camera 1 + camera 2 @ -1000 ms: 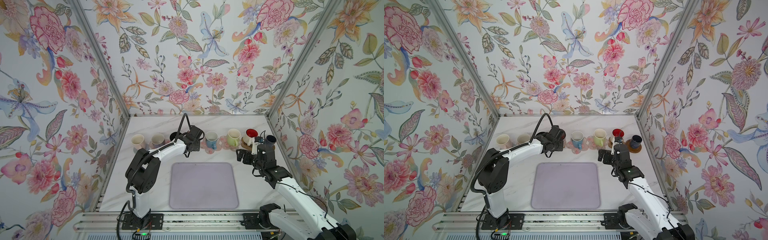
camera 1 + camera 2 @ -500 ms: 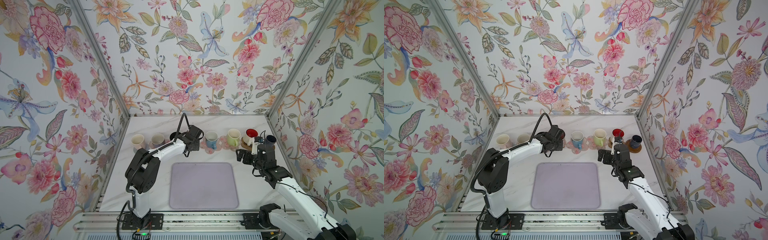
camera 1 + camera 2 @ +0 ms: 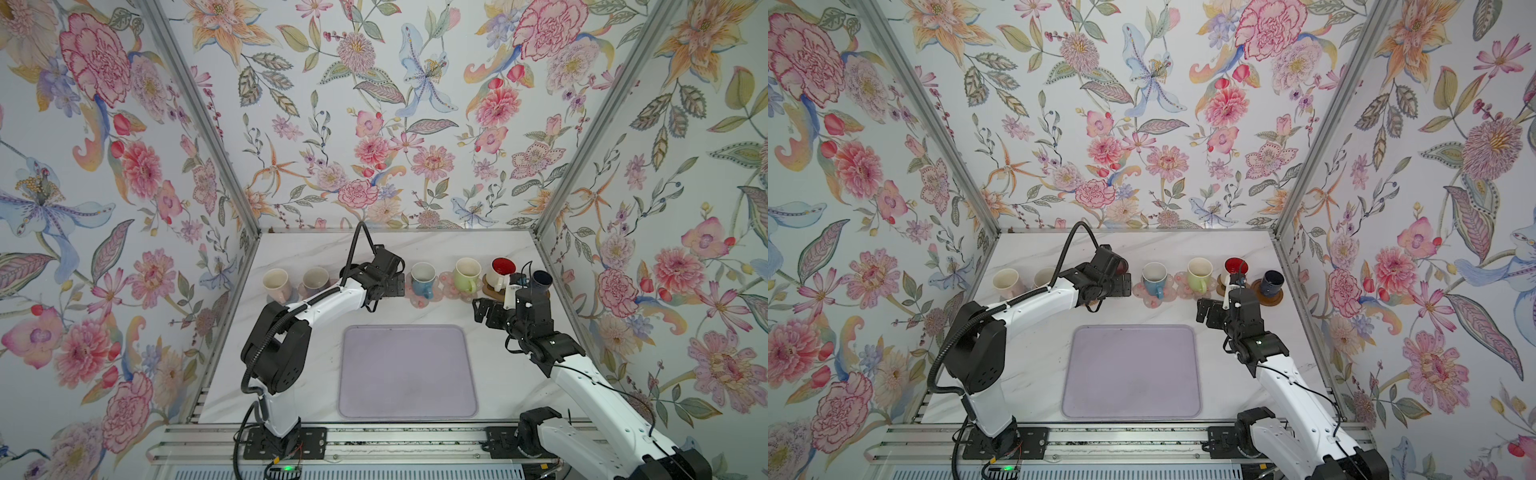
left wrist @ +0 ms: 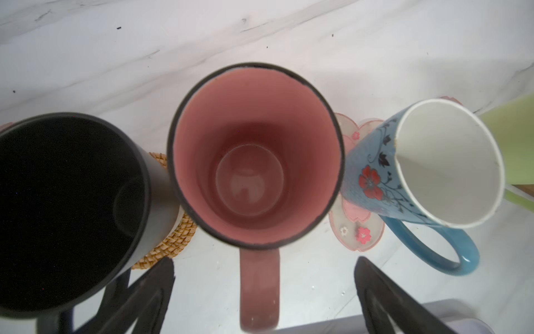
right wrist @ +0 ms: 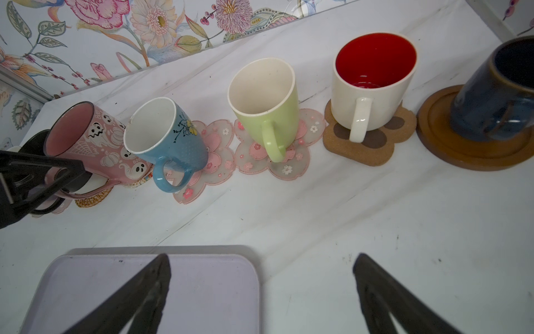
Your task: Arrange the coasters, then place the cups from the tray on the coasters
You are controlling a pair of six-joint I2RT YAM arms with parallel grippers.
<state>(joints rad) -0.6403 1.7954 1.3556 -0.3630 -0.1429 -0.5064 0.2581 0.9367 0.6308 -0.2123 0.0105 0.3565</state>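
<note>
Well, pink mug (image 4: 255, 156) upright; handle toward left claw (image 4: 264, 260) (wide apart)

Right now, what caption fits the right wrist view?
Open right gripper by the tray; ahead, the green mug stands on a pink flower coaster.

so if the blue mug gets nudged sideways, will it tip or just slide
It may tip rather than slide: the blue mug looks tall for its base and seems to flare toward the rim. It looks like glazed ceramic, so probably rigid, fairly heavy and chippable. The glossy flower coaster under it could skid on the smooth table.
</note>
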